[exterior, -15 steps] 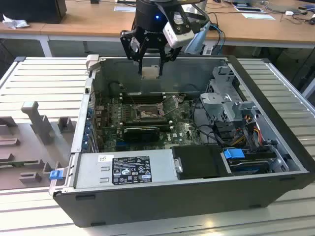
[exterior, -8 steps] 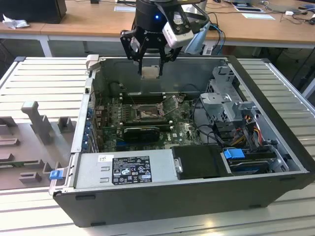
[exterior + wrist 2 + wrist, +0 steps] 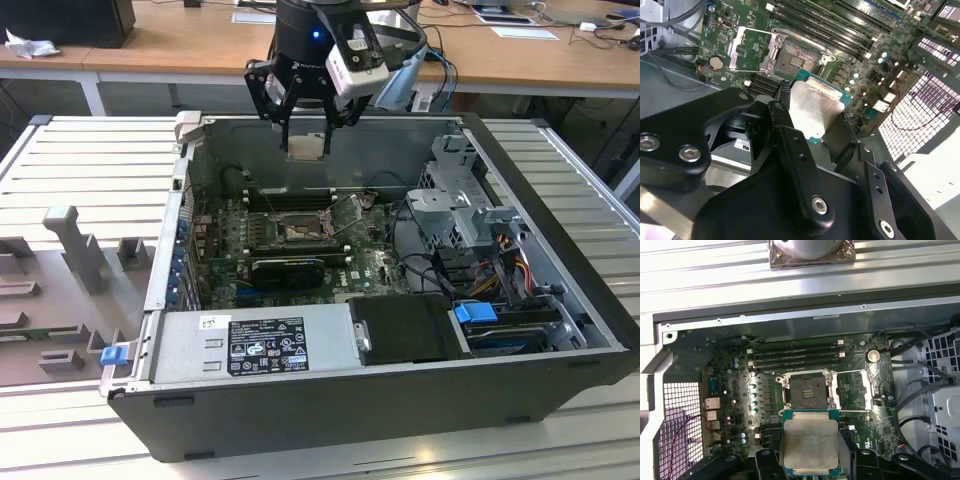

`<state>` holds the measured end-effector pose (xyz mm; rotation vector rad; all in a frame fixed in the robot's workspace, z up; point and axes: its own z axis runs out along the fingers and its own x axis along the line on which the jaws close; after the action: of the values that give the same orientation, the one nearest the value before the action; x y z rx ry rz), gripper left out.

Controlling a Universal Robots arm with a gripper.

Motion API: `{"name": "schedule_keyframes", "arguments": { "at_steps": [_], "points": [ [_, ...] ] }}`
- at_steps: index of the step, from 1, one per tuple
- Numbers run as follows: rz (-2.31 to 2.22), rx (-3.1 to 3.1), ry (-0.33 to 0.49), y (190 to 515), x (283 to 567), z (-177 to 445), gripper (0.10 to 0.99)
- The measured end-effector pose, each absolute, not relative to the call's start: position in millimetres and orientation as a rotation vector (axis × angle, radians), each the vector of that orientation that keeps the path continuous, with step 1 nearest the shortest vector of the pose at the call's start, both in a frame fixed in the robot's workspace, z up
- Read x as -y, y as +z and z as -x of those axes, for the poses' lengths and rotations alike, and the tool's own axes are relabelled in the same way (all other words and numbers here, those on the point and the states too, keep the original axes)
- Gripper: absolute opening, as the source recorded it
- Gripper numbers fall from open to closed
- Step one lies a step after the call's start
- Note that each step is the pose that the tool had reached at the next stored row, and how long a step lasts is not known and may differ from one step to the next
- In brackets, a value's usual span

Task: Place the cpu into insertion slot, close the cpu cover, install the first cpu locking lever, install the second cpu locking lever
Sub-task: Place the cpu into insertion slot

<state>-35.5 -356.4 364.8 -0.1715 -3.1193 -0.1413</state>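
End effector (image 3: 812,120), black, jointed: fingers (image 3: 785,102) clenched on opposite edges of the cpu; also seen in the exterior view (image 3: 305,140) and the first wrist view (image 3: 810,460).

Cpu (image 3: 812,110): thin square chip, pale silver face, green edge. Held level in the air, high above the insertion slot and apart from it, not seated. Seen in the exterior view (image 3: 305,147) and in the first wrist view (image 3: 810,442).

Insertion slot (image 3: 807,391): square socket, dark rim, pin field bare and uncovered. Set in a green circuit board (image 3: 730,390). Seen also in the exterior view (image 3: 300,230) and the second wrist view (image 3: 796,61).

Cpu cover (image 3: 871,390): silver-grey frame plate with a large window, swung open and lying just beside the insertion slot, hinged at its edge. Seen in both wrist views (image 3: 735,47).

Memory slots (image 3: 795,357): long, dark, parallel rows near the insertion slot.

Long black card (image 3: 290,268): just beside the insertion slot, on the side toward the power supply.

Power supply (image 3: 250,345): grey box with a dark label, well apart from the insertion slot.

Computer case (image 3: 350,415): black, lying open, enclosing the insertion slot on all sides.

Counter (image 3: 90,160): ribbed grey metal, carrying the case around the insertion slot.
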Motion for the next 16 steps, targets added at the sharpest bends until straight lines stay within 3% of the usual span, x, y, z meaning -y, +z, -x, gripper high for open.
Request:
{"name": "schedule_keyframes", "arguments": {
  "at_steps": [16],
  "points": [
    [0.26, 3.116, -0.141, 362.1, 357.3, 35.5, 0.525]
  ]
}}
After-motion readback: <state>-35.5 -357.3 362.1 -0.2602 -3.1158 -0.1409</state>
